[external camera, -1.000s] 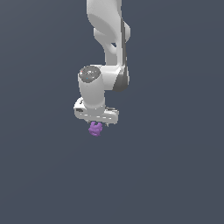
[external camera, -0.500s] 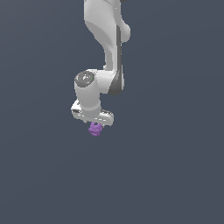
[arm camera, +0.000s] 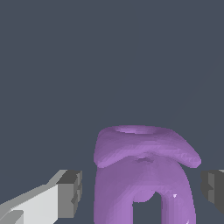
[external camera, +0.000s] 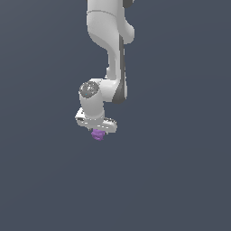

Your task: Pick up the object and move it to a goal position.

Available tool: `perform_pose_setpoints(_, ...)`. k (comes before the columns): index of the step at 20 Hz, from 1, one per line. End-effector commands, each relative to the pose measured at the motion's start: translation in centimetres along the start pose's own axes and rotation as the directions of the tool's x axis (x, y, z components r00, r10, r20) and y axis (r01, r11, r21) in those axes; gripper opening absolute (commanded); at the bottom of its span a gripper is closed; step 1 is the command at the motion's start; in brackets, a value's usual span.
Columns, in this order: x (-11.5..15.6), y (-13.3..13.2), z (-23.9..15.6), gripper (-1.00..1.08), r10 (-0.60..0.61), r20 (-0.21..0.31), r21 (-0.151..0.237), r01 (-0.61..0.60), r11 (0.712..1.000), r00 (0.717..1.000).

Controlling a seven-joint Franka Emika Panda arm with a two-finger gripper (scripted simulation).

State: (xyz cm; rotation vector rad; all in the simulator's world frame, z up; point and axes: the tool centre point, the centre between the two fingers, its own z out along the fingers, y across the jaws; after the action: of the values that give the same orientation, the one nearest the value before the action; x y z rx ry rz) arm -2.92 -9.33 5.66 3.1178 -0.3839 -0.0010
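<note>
White gripper (external camera: 98, 131) pointed down, fingers (arm camera: 70, 193) either side of purple knobbly object (external camera: 97, 135), not yet holding it; plain grey backdrop all round.

A bare simulator scene (flat slate-grey backdrop, untextured render), no room around the white arm (external camera: 110, 49).

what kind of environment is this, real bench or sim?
Looks like a bare simulator scene: flat, uniform grey-blue backdrop with no visible table edge, a cleanly rendered white arm, and a faceted purple object at the gripper.
</note>
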Motion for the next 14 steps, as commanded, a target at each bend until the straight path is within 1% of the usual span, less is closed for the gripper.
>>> perform_pose_setpoints(1,-0.01,0.04,1.02,1.00,0.001,-0.001,0.000,-0.001,1.000,1.000)
perform_pose_setpoints(6,0.08,0.01,1.70,1.00,0.001,-0.001,0.000,-0.001,1.000,1.000)
perform_pose_setpoints(7,0.08,0.01,1.70,-1.00,0.001,-0.001,0.000,-0.001,1.000,1.000)
perform_pose_setpoints(14,0.08,0.01,1.70,-1.00,0.001,-0.001,0.000,-0.001,1.000,1.000)
